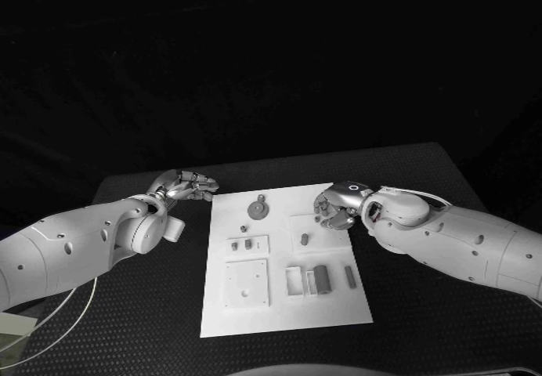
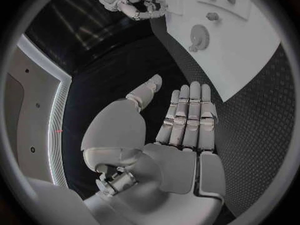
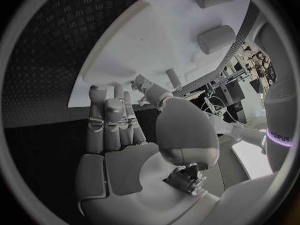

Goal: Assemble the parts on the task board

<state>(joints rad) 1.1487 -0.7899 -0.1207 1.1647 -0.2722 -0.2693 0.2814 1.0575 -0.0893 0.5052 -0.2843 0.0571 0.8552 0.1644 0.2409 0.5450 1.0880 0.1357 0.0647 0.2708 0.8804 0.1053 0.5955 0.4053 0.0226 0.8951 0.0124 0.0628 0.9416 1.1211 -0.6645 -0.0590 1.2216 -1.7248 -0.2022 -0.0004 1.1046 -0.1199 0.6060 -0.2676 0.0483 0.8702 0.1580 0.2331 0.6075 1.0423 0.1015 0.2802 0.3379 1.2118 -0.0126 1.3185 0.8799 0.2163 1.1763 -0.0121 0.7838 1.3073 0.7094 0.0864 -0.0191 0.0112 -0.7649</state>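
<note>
Both hands empty with fingers partly curled, left hand off the task board, right hand over its far edge; assembly apparently unstarted, next move requires grasping a part.

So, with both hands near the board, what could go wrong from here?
The right hand hovers over the far right corner of the white board, close to a small grey peg; lowering carelessly could knock it away. The left hand is partly open beside the board's far left corner, so a sideways sweep might push the board and shift the round gear.
</note>
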